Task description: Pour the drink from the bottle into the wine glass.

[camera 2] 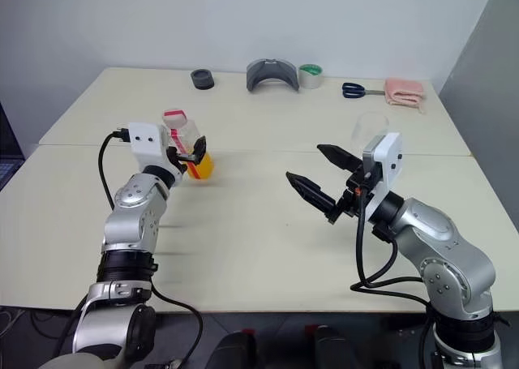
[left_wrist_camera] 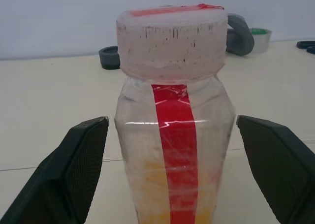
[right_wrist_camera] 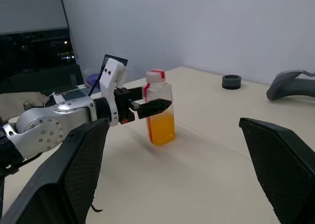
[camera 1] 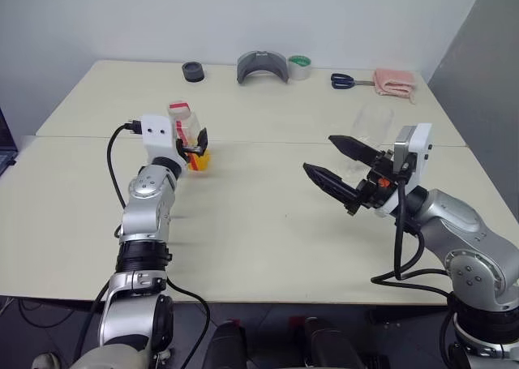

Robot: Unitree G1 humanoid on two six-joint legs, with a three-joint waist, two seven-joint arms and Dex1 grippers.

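The bottle point(camera 1: 185, 128) stands upright on the left part of the table point(camera 1: 259, 223), its white cap with a red band on top. The orange drink point(camera 1: 200, 162) fills its lower part. My left gripper point(camera 1: 193, 147) is open around the bottle's body, one black finger point(left_wrist_camera: 74, 175) on each side with a gap to the plastic. The clear wine glass point(camera 1: 375, 124) stands at the right, its lower part hidden behind my right hand. My right gripper point(camera 1: 319, 153) hangs open above the table in front of the glass, holding nothing.
Along the far edge lie a black tape roll point(camera 1: 193, 71), a grey curved object point(camera 1: 262, 66), a green-and-white tape roll point(camera 1: 299, 66), blue-handled scissors point(camera 1: 347, 80) and a pink cloth point(camera 1: 395, 83). A seam point(camera 1: 259, 142) crosses the table.
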